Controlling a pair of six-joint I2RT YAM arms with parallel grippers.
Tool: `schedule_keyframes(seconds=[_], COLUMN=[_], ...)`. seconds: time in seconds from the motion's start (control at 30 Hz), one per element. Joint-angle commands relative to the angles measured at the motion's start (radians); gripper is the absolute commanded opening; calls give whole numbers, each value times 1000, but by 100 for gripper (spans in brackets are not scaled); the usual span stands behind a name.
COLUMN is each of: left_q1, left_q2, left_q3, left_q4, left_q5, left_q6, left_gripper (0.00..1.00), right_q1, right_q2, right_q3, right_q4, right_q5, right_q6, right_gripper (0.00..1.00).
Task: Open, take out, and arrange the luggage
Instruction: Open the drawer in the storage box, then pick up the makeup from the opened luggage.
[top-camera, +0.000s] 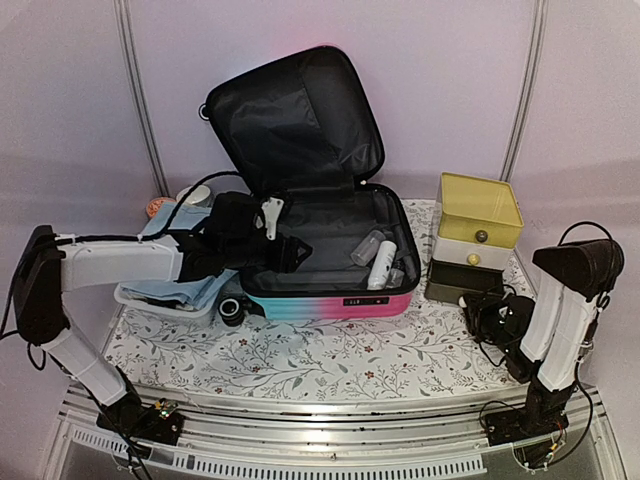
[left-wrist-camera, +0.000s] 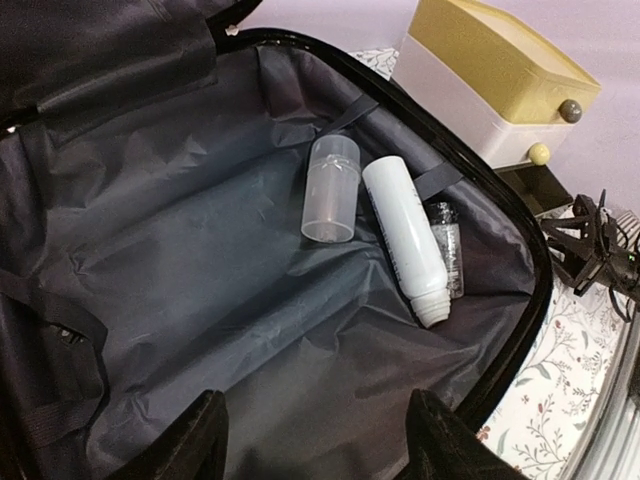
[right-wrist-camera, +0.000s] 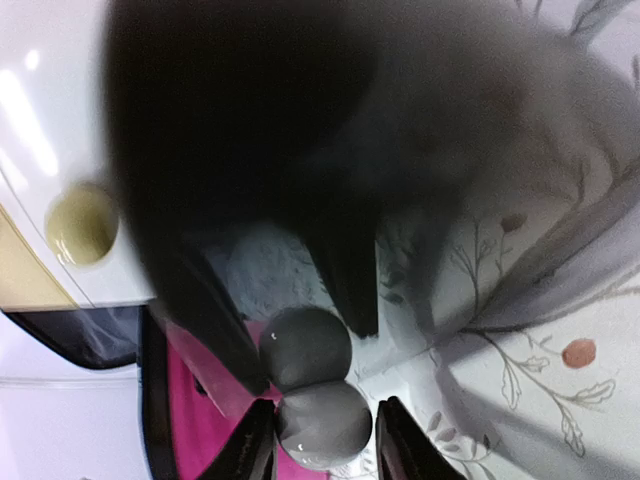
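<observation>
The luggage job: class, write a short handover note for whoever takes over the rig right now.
Left gripper: fingers open, empty, over the luggage lining.
Right gripper: fingers either side of a grey knob by the drawer box; grip unclear.
Done: luggage open, lid up.
To do: clear bottle, white bottle and small dark bottle lie inside; take out, arrange.

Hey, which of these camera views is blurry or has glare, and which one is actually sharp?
Right wrist view: worst, a big dark out-of-focus blob fills the upper middle, with glare streaks on the white drawer. Left wrist view: sharp on the white bottle in the luggage, only the left claw blurs. Top view: soft, evenly lit.
</observation>
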Motion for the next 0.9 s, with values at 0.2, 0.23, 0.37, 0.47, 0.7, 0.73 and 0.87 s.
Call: schedule_keyframes(seconds=[0.2,0.23,0.37,0.47,0.7,0.73,0.87], left_q1=[-85,-94,-122,-126,-127,-127,-127], left_q2=[194,221,351,484,649,664,726], left_q3=[221,253,399,539,700,713,771], left_q4=[-50,-58,-113,-205,-267,-270,-286], left_q5=[27,34,55,81,157,164,174], left_q6=[16,12,-7,-39,-100,-105,-125], left_gripper=[65,66,64,59,61,62,63], right_q1=[41,44,53,80,107,111,114], right_q2=[-94,-104,-140,-213,-716,-824,-1248], right_q3=[-187,-201,-228,-227,-192,-171,-133], right_q4=[213,207,209,116,-498,-674,-1139], right_q5=[49,51,14,5,19,34,130], right_q6=[6,7,-8,-28,-93,-104,-119], right_gripper=[80,85,92,93,92,92,95])
